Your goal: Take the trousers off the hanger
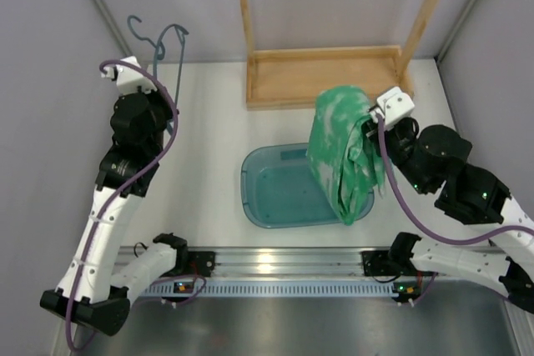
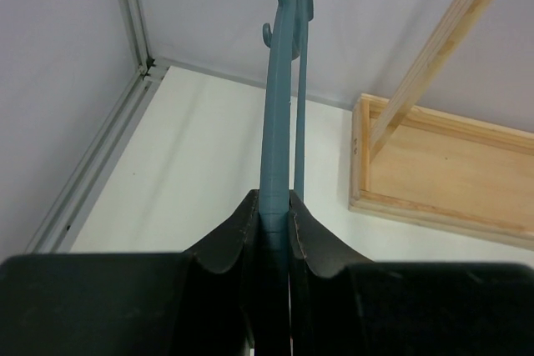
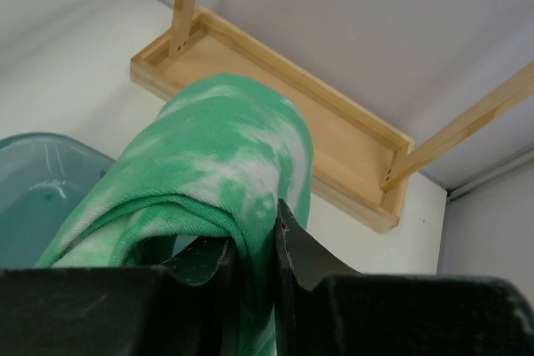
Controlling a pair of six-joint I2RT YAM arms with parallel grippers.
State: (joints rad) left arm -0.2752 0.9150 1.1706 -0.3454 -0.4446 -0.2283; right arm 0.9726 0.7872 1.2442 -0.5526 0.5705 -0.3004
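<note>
Top external view: you are holding the two task things well apart, one in each arm.

Your left gripper point(image 2: 274, 206) is pinching the thin grey-blue rod hanger point(image 2: 279, 97), and its two fingers are closing tight on the frame with almost no gap between them. The hanger is standing upright with the curved hook on top, over the far left part of the white table point(image 1: 209, 122). Your right gripper point(image 3: 252, 231) is squeezing a thick fold of the soft bright green trousers with white tie-dye blotches point(image 1: 342, 152), and its fingers are pressing into the cloth from both sides. The trousers are hanging down over the right side of the translucent teal plastic basin point(image 1: 279, 198), just in front of the light wooden rack frame point(image 1: 325, 72). I cannot tell if the lower end of the cloth is touching the basin.
</note>
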